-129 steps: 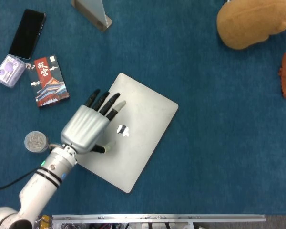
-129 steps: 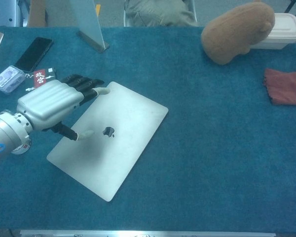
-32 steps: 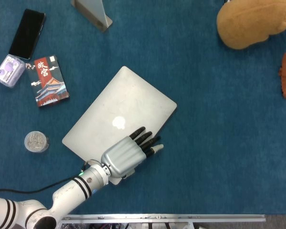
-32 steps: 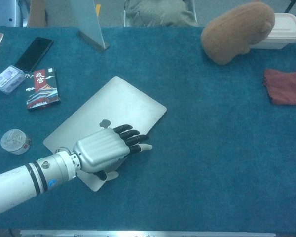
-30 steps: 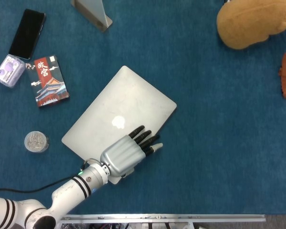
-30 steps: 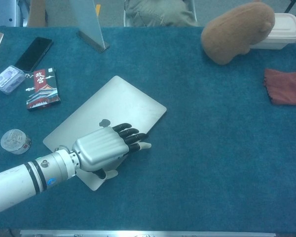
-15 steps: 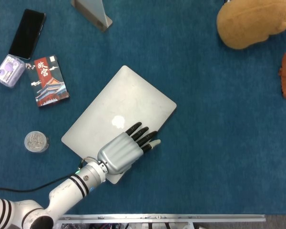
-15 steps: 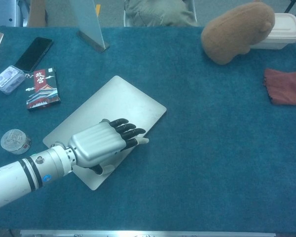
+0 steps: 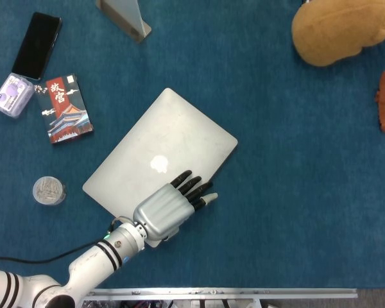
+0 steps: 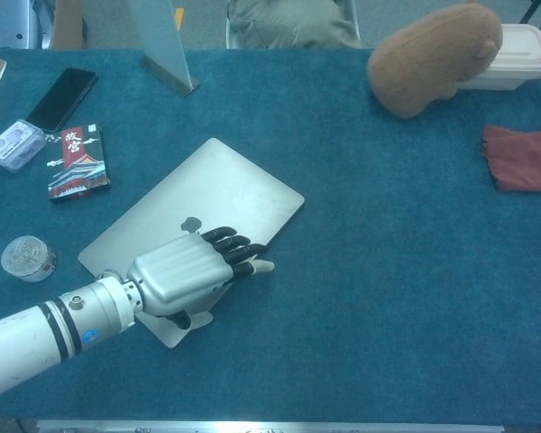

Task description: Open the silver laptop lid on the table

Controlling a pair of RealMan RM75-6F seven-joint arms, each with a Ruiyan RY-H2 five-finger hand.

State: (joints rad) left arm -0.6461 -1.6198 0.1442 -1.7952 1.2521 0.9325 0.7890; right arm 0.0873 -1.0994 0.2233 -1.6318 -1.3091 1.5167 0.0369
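Silver closed laptops (image 9: 163, 154): one
Black smartphones (image 9: 36, 45): one
Illustrated card boxes (image 9: 65, 109): one
Round clear lidded containers (image 9: 49, 190): one
Brown plush toys (image 9: 341, 29): one
Red cloths (image 10: 525, 158): one

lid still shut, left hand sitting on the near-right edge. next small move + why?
Probably curl the left hand's fingertips under the lid's near-right long edge and lift slightly. The silver laptop lies flat and closed, and the fingertips already reach just past that edge. Whether that is the opening side, I can't tell.
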